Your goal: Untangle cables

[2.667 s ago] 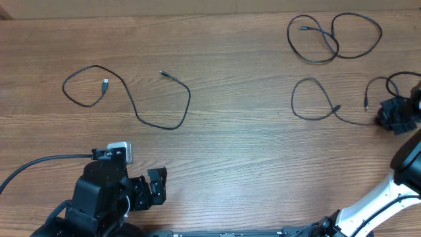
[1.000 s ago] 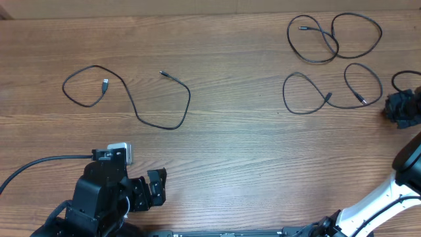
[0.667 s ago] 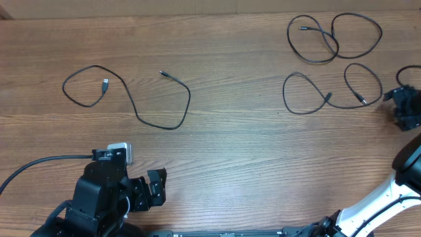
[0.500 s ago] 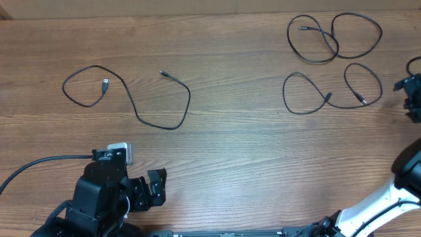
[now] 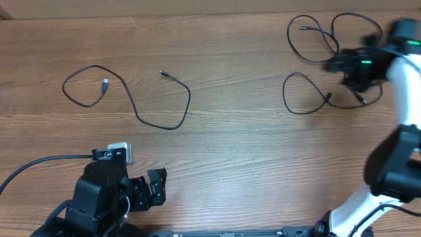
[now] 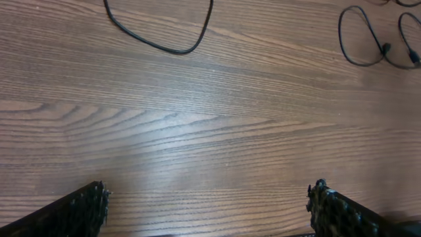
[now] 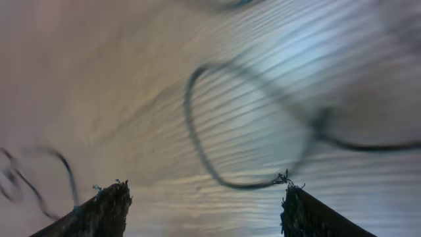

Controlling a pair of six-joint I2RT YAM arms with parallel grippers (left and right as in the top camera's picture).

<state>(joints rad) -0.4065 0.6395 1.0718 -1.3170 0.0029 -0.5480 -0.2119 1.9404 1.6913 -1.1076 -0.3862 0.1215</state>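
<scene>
Far left on the bench (image 5: pixel 237 164), one black cable (image 5: pixel 189 99) lies alone in a loose, open curl. Its silvery plug (image 5: pixel 105 83) sits inside the left loop, and its other end points back and to the left. Nothing touches it.

Below it, at the near edge, the left gripper (image 5: pixel 158 187) hangs over bare wood, well apart from that cable. It is released, with its fingers (image 6: pixel 85 207) spread wide and nothing between them.

Over on the right lie two more cables, one behind the other. The far cable (image 5: pixel 289 34) makes two joined loops near the back edge. The near cable (image 5: pixel 285 95) lies just in front of it, also in two loops, with a plug where they meet. I cannot tell whether the two touch.

The right arm (image 5: pixel 398 59) reaches in over this pair and shows only as a blur from overhead. The right gripper (image 7: pixel 202 197) is released too. In its wrist view the fingers stand apart and empty, above the bench, with the near cable's left loop lying on the wood ahead of them.
</scene>
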